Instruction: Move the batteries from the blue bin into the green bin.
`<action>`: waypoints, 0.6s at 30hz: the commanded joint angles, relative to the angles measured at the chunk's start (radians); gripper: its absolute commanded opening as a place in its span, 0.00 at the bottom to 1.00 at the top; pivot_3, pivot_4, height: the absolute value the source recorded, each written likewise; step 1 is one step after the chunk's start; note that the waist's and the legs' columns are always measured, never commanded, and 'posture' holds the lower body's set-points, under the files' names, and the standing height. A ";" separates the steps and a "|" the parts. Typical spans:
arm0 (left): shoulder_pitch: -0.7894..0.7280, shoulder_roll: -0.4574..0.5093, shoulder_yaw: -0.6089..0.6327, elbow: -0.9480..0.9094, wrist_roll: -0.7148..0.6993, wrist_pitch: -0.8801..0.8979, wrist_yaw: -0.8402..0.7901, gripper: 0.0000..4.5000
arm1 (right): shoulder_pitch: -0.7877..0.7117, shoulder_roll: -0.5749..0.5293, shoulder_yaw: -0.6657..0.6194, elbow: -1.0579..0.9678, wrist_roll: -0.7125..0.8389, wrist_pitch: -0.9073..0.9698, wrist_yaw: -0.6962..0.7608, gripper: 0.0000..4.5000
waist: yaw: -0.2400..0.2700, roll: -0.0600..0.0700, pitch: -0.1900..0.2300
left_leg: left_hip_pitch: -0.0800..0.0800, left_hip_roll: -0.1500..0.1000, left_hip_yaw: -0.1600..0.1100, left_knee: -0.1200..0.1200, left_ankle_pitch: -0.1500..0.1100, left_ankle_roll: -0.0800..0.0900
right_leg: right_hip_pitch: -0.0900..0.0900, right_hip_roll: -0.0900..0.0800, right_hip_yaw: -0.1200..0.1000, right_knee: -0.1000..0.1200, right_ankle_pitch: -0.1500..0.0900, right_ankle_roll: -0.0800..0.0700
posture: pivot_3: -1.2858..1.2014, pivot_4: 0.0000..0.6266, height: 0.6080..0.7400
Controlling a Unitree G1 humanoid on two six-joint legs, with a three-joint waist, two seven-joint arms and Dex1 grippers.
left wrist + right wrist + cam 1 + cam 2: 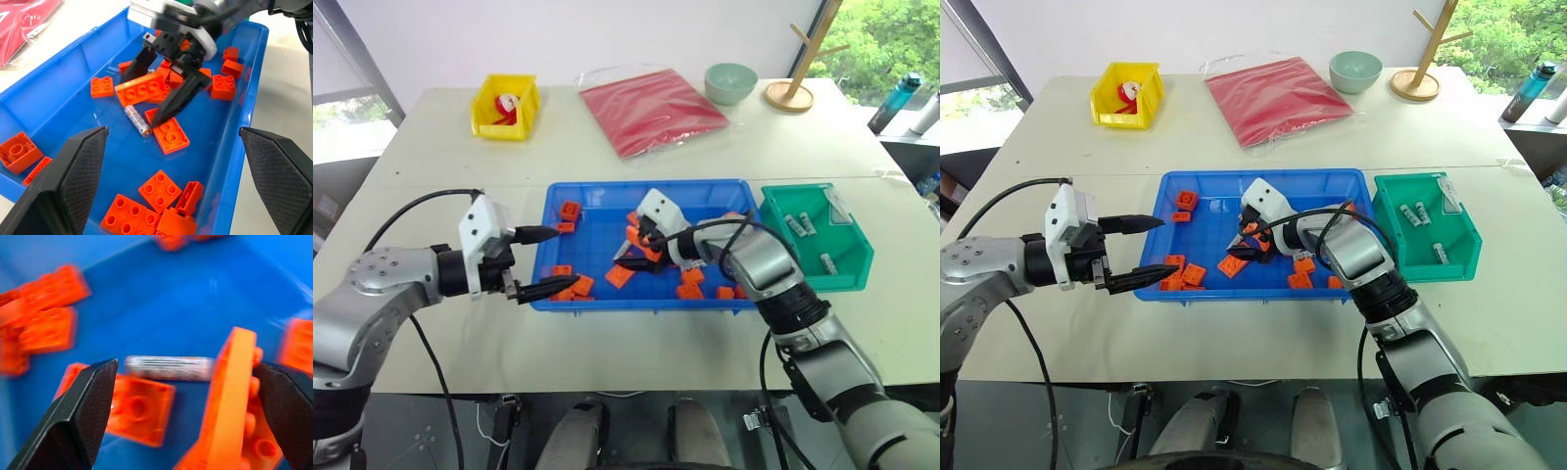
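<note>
Right wrist view puts my right gripper (188, 396), fingers apart, over a small silver-grey cylindrical battery (168, 368) in the shallow blue plastic bin (161, 303), an orange toy brick (230, 396) crowding one finger, so next I lower, straddle and close, while my left gripper (176, 171) hangs spread apart nearby.

My pale table (636, 338) carries a blue bin (592, 220), a green bin (850, 275) beside it, a yellow bin (530, 106), a red pouch (656, 108), a bowl (730, 82) and a wooden stand (790, 96).
</note>
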 commanded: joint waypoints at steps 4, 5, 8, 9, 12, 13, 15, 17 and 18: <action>-0.008 -0.002 -0.012 -0.015 0.016 -0.035 -0.015 1.00 | 0.037 0.025 -0.096 -0.148 -0.001 0.091 -0.130 0.98 | 0.000 0.000 0.000 | 0.000 0.000 0.000 0.000 0.000 0.000 | 0.000 0.000 0.000 0.000 0.000 0.000 | 0.52 0.24 0.82; -0.014 -0.003 -0.018 -0.007 0.022 -0.040 -0.020 1.00 | 0.042 0.025 -0.098 -0.154 -0.004 0.091 -0.140 0.98 | -0.001 0.000 0.000 | 0.000 0.000 0.000 0.000 0.000 0.000 | 0.000 0.000 0.000 0.000 0.000 0.000 | 0.52 0.24 0.82; -0.033 -0.007 -0.034 0.013 0.035 -0.054 -0.029 1.00 | 0.046 0.014 -0.088 -0.155 -0.019 0.060 -0.157 0.98 | -0.001 0.000 0.000 | 0.000 0.000 0.000 0.000 0.000 0.000 | 0.000 0.000 0.000 0.000 0.000 0.000 | 0.52 0.24 0.82; -0.041 -0.011 -0.041 0.020 0.039 -0.058 -0.031 1.00 | 0.037 0.002 -0.075 -0.151 -0.036 0.029 -0.158 0.98 | -0.001 0.000 0.000 | 0.000 0.000 0.000 0.000 0.000 0.000 | 0.000 0.000 0.000 0.000 0.000 0.000 | 0.52 0.24 0.82; -0.055 -0.020 -0.052 0.035 0.050 -0.069 -0.038 1.00 | -0.005 -0.031 -0.037 -0.157 -0.062 -0.099 -0.098 0.98 | -0.002 0.000 0.000 | 0.000 0.000 0.000 0.000 0.000 0.000 | 0.000 0.000 0.000 0.000 0.000 0.000 | 0.52 0.24 0.82; -0.055 -0.021 -0.053 0.039 0.053 -0.073 -0.040 1.00 | -0.017 -0.041 -0.024 -0.160 -0.057 -0.129 -0.061 0.98 | -0.005 0.000 0.000 | 0.000 0.000 0.001 0.000 0.000 0.000 | -0.001 0.000 0.000 0.000 0.000 0.000 | 0.52 0.24 0.82; -0.055 -0.021 -0.055 0.047 0.058 -0.081 -0.045 1.00 | -0.055 -0.063 0.015 -0.135 -0.051 -0.195 0.040 0.98 | -0.010 0.000 0.000 | 0.000 0.000 0.000 0.000 0.000 0.000 | -0.001 0.000 0.000 0.000 0.000 0.000 | 0.52 0.24 0.82; -0.053 -0.021 -0.055 0.051 0.062 -0.087 -0.050 1.00 | -0.093 -0.083 0.063 -0.086 -0.066 -0.283 0.138 0.98 | -0.013 0.000 0.000 | 0.000 0.000 0.000 0.000 0.000 0.000 | -0.001 0.000 0.000 0.000 0.000 0.000 | 0.52 0.24 0.82; -0.050 -0.020 -0.053 0.051 0.063 -0.089 -0.052 1.00 | -0.116 -0.088 0.089 -0.053 -0.074 -0.330 0.192 0.98 | -0.013 0.000 0.000 | 0.000 0.001 0.000 -0.001 0.000 0.000 | -0.001 0.000 0.000 0.000 0.000 0.000 | 0.52 0.24 0.82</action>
